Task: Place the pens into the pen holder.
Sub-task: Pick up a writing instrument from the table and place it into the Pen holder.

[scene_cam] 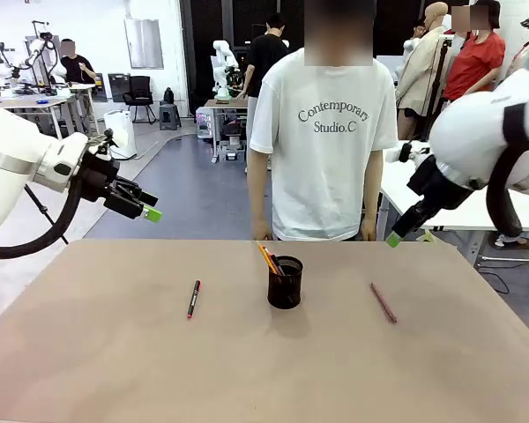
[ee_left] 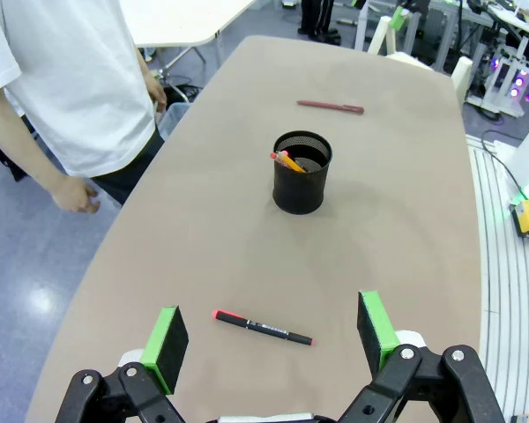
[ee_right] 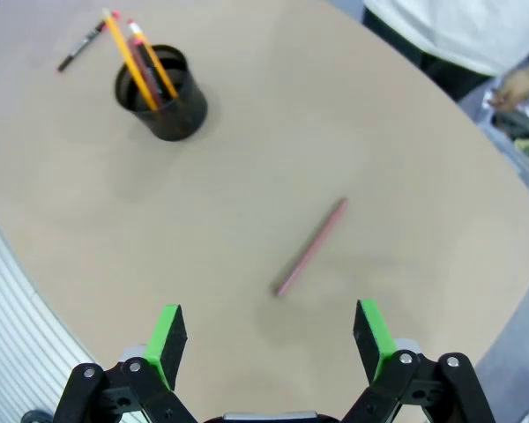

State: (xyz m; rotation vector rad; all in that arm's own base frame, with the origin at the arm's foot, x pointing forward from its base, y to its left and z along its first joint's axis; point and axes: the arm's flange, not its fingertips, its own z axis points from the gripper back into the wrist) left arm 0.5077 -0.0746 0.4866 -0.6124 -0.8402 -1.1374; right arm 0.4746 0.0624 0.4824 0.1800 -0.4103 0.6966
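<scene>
The black mesh pen holder (scene_cam: 285, 284) stands mid-table with orange-yellow pencils (scene_cam: 268, 258) leaning out of it. A black pen with red ends (scene_cam: 193, 299) lies flat to the holder's left, and a pinkish-brown pen (scene_cam: 383, 302) lies to its right. My left gripper (scene_cam: 150, 210) hangs open high above the table's left side; in the left wrist view its open gripper (ee_left: 270, 319) is above the black pen (ee_left: 263, 327). My right gripper (scene_cam: 395, 238) hangs open above the far right; in the right wrist view it (ee_right: 270, 330) is over the pinkish-brown pen (ee_right: 311, 246).
A person in a white T-shirt (scene_cam: 326, 132) stands at the table's far edge, hands down at the sides. The tan table (scene_cam: 115, 370) is bare around the holder (ee_right: 163, 104) and the two lying pens.
</scene>
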